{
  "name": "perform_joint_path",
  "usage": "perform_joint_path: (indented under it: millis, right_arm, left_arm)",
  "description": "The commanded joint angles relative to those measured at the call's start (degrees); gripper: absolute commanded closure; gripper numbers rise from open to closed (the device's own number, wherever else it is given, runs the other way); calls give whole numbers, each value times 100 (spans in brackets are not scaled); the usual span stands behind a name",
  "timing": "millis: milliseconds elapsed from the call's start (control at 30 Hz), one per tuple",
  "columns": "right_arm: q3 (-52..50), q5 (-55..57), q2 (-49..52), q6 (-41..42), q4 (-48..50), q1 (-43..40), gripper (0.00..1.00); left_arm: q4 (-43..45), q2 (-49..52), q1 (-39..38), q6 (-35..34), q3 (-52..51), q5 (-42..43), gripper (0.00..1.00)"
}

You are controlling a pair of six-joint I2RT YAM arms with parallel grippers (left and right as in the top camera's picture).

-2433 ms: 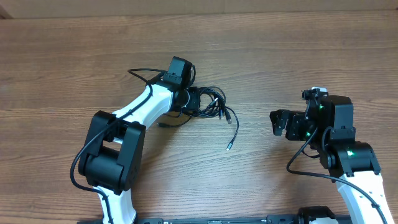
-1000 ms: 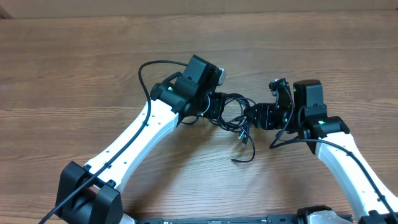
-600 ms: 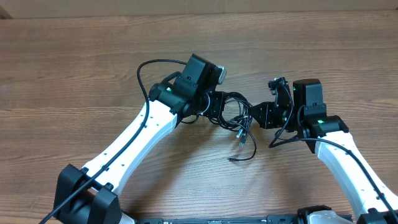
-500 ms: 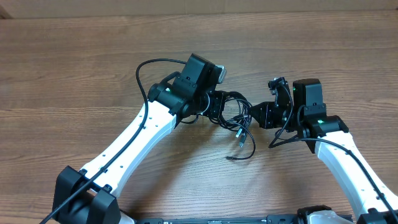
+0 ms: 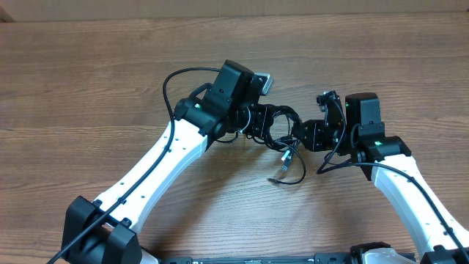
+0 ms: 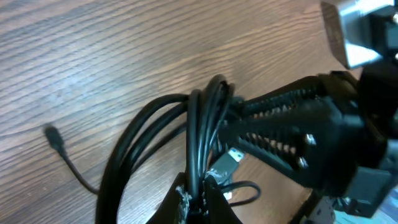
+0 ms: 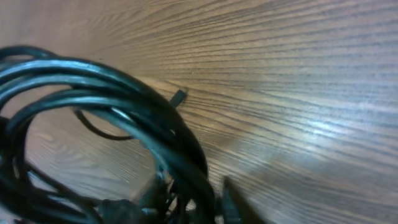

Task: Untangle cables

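Spanning the whole overhead view, a brown wood-grain surface (image 5: pixel 73 73) carries two white-and-black robot arms. The left arm (image 5: pixel 165 158) reaches up from the lower left and the right arm (image 5: pixel 410 191) from the lower right, and their tips meet near the centre. Between them sit the cables (image 5: pixel 277 121), a bundle of thin black loops. The left pincer (image 5: pixel 255 122) is closed narrowly on one side of this bundle. The right pincer (image 5: pixel 299 134) faces it, its ribbed fingers (image 6: pixel 280 106) pinched together on the opposite side of the same loops. One loose strand curls down below the bundle, ending in a small plug (image 5: pixel 272 179). The left wrist view shows a flat silver plug (image 6: pixel 229 160) among the loops, and another small plug end (image 6: pixel 55 138) hanging above the wood apart from them.
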Motion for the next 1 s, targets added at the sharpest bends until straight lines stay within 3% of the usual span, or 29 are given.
perform_joint_path:
  millis: [0, 133, 233, 400, 667, 733, 867, 967]
  right_arm:
    - [133, -26, 4, -9, 26, 24, 96]
    - [133, 295, 4, -7, -50, 24, 96]
    - [133, 1143, 4, 59, -275, 22, 96]
    - [133, 3182, 2, 1340, -671, -11, 96]
    - [136, 3338, 2, 1506, -485, -15, 96]
    - [136, 2465, 2, 1401, -319, -13, 96]
    - [136, -909, 2, 127, 306, -9, 96]
    - [136, -1829, 2, 162, 695, -9, 96]
  left_arm:
    - [-7, -247, 11, 81, 131, 153, 96]
    - [-295, -249, 35, 120, 131, -442, 96]
    - [-509, -275, 238, 116, 131, -852, 96]
    - [-807, -472, 835, 157, 131, -1259, 96]
    - [-1193, -809, 1574, 166, 131, -1836, 96]
    - [-1200, -855, 1657, 111, 131, -1545, 96]
    - [-1185, -807, 1644, 111, 129, -1040, 96]
    - [-1178, -702, 1574, 109, 129, -671, 96]
